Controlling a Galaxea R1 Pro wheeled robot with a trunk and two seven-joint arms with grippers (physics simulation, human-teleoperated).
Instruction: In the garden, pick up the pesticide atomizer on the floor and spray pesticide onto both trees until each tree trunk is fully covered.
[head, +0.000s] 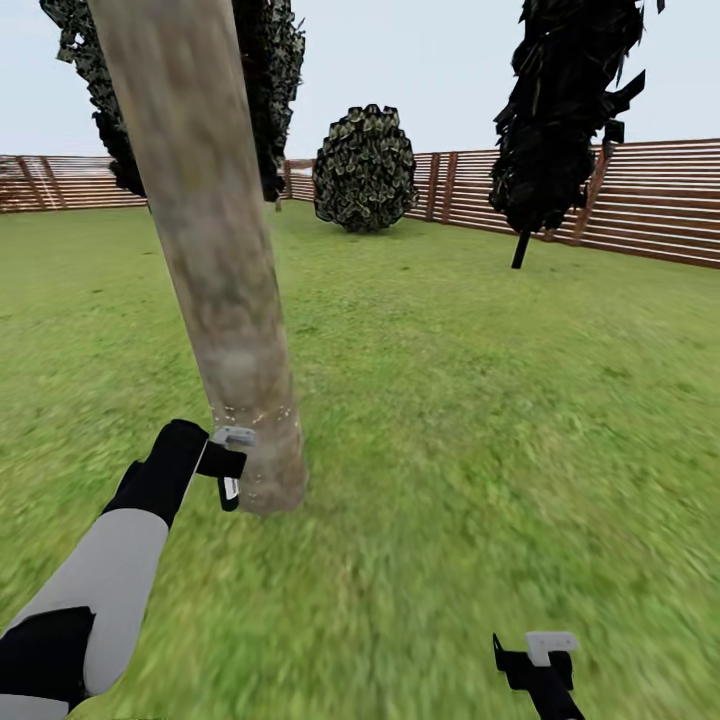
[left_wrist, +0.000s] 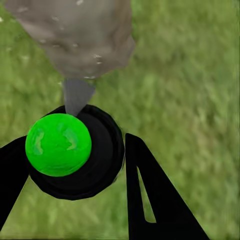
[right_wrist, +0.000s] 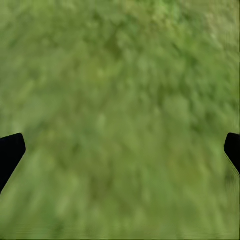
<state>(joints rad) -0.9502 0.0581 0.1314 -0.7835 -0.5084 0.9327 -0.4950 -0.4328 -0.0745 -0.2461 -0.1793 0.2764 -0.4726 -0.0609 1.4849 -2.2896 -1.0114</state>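
Up close, the mottled grey-beige tree trunk (head: 215, 260) carries white specks (head: 262, 412).

A pesticide atomizer (left_wrist: 75, 155) is seen from above in the lower left of the frame: a round black body with a glossy bright green cap (left_wrist: 58, 144) set on its left part. A grey tapered nozzle (left_wrist: 76, 95) projects from the black body toward the top of the frame, its wide end met by the base of a tree trunk (left_wrist: 75, 35). The trunk, mottled grey-beige, is placed at the upper left and is dotted with tiny white specks of pesticide (left_wrist: 97, 56). The atomizer is flanked by the two black fingers (left_wrist: 150, 200) of the left gripper (left_wrist: 70, 192), one at the left edge, one at lower centre-right, both set against the body. Blurred green grass (left_wrist: 190, 90) is recorded as the ground.
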